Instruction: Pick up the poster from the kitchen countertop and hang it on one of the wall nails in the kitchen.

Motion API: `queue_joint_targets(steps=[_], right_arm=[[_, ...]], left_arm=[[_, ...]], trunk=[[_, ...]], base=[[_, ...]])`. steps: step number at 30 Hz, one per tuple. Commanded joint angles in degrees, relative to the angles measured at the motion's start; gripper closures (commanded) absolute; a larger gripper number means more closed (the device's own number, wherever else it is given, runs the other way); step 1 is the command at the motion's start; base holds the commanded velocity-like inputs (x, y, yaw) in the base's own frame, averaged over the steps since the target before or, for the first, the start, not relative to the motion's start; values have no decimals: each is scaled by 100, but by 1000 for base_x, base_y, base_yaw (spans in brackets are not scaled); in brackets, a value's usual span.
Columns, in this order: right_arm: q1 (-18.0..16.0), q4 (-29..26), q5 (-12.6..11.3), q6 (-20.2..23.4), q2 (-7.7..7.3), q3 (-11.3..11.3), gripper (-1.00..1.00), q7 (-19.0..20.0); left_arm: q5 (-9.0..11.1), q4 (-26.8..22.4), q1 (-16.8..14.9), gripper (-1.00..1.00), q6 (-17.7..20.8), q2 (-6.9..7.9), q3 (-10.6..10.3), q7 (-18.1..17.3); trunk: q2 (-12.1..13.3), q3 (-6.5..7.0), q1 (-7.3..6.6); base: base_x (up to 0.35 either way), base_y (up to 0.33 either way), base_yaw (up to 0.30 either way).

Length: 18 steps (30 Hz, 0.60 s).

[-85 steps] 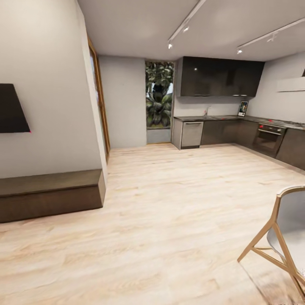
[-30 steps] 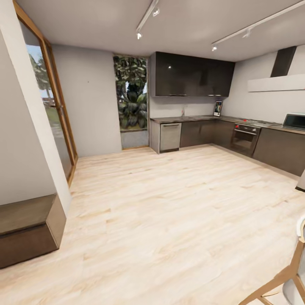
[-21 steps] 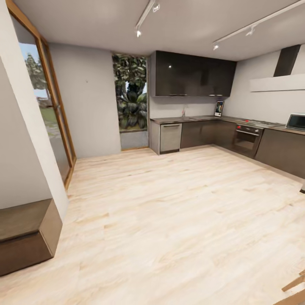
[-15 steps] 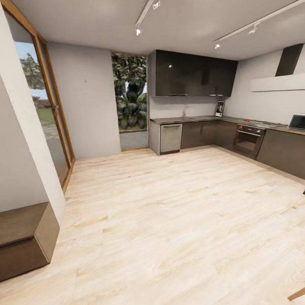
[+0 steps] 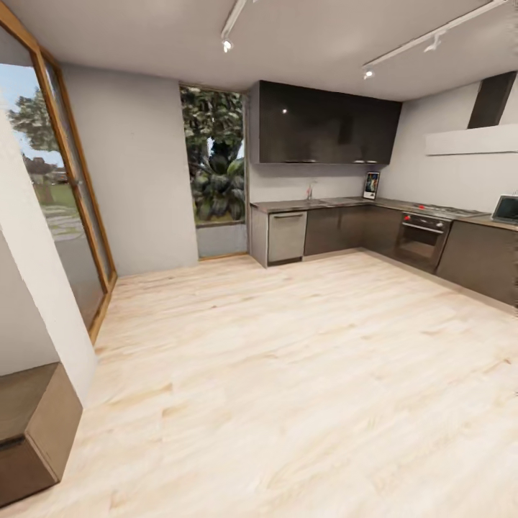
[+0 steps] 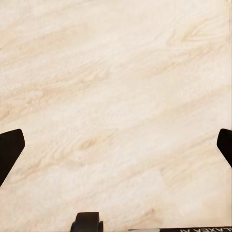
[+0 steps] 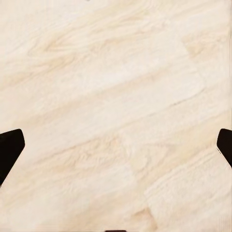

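Observation:
The poster (image 5: 371, 185) stands upright at the far corner of the kitchen countertop (image 5: 327, 203), small and distant, leaning against the wall under the dark upper cabinets (image 5: 324, 122). The dark grey countertop runs over dark brown cabinets and turns along the right wall past the hob (image 5: 439, 210). My left gripper (image 6: 116, 150) hangs open over bare wooden floor, its dark fingertips (image 6: 10, 147) far apart at the frame's sides. My right gripper (image 7: 116, 150) is open in the same way above the floor, nothing between its fingertips (image 7: 10, 145).
Pale wooden floor (image 5: 288, 360) stretches to the kitchen. A dishwasher (image 5: 286, 236), oven (image 5: 421, 241) and microwave (image 5: 507, 208) line the cabinets. A tall window with plants (image 5: 212, 162) sits at the back, a glass door (image 5: 57, 208) at left, a low brown bench (image 5: 29, 424) near left.
The whole view has shifted: the camera has moved forward and turned, so the kitchen looks nearer, the bench has slid left and the wooden chair has left the picture.

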Motion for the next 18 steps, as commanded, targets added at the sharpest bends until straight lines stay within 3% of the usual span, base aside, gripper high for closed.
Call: queue_joint_targets(steps=[1, 11, 18], right_arm=[[-4, 5, -4, -19, 0, 1, -100, -2], [-4, 5, -5, -19, 0, 0, -100, -2], [-4, 5, -12, -19, 0, 0, -100, -2]], left_arm=[[-20, -8, 3, -100, -1, -2, 8, -3], [-18, -8, 3, -100, -3, -2, 8, -3], [-15, -11, 3, -100, -1, 29, 8, -3]], trunk=[[-2, -5, 4], [-2, -5, 4], [-2, -5, 4]], base=[[336, 0, -225], [336, 0, -243], [336, 0, -31]])
